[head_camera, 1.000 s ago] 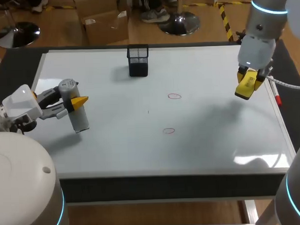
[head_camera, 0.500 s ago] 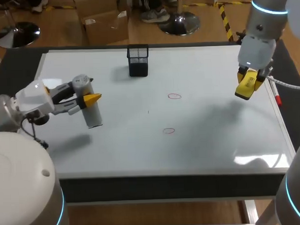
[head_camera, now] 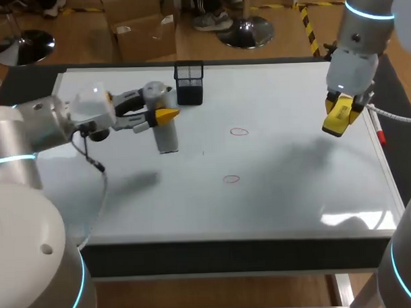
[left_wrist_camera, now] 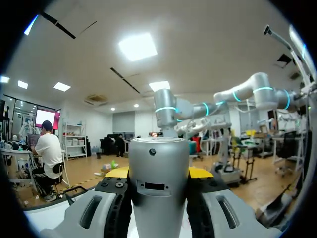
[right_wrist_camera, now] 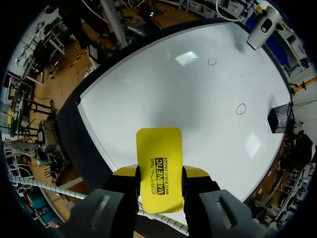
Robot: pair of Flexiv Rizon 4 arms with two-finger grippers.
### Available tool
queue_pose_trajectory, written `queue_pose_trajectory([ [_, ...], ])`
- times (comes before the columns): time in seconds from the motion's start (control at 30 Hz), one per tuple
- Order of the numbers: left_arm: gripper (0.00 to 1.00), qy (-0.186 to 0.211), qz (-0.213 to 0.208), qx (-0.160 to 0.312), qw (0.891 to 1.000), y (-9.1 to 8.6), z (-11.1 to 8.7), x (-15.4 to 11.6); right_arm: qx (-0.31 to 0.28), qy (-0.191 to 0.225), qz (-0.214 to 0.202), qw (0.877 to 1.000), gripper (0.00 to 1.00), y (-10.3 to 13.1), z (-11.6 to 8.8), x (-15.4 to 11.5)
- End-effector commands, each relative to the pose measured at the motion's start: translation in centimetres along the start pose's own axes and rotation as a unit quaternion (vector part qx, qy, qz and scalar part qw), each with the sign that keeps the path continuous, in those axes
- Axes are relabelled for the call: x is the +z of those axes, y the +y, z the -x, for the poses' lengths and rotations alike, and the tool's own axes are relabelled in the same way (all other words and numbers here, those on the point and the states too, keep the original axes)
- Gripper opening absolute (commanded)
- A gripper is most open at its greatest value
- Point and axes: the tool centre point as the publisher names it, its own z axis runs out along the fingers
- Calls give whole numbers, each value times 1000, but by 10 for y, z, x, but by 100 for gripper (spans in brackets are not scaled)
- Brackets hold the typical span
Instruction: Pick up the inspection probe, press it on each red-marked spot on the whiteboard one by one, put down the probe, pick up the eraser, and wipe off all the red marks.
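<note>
Closest to me on the whiteboard (head_camera: 294,191) is the nearer red mark (head_camera: 231,179), a small ring a little right of the middle, with nothing touching it. Further in, my left claw (head_camera: 160,114) comes in from the left. Its two fingers are clamped from either side on the inspection probe (head_camera: 165,132), a grey cylinder held roughly upright and lifted off the board, its shadow lying apart from it. From the left wrist, the probe fills the gap between my yellow tips. At about the same depth lies the farther red mark (head_camera: 239,131), well apart from the probe on its right. Over the board's right side hangs my right claw (head_camera: 340,112), its fingers closed on both sides of the yellow eraser (head_camera: 334,126), clear of the surface. A marker pen (head_camera: 379,131) lies along the right edge near it. At the far edge stands a black mesh holder (head_camera: 189,82), just beyond the probe.
</note>
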Motion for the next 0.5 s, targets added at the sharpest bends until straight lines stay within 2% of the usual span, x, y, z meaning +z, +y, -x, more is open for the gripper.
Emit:
queue_pose_trajectory([
  [0.03,0,49,0,-7,999,10,14,54,-1,2,-1,1000,0,-1,0,-1],
  [0.17,0,77,4,-12,997,15,16,82,-1,2,-1,1000,0,-1,0,-1],
  [0.5,0,115,14,-19,993,35,21,138,-1,2,-1,1000,0,-1,0,-1],
])
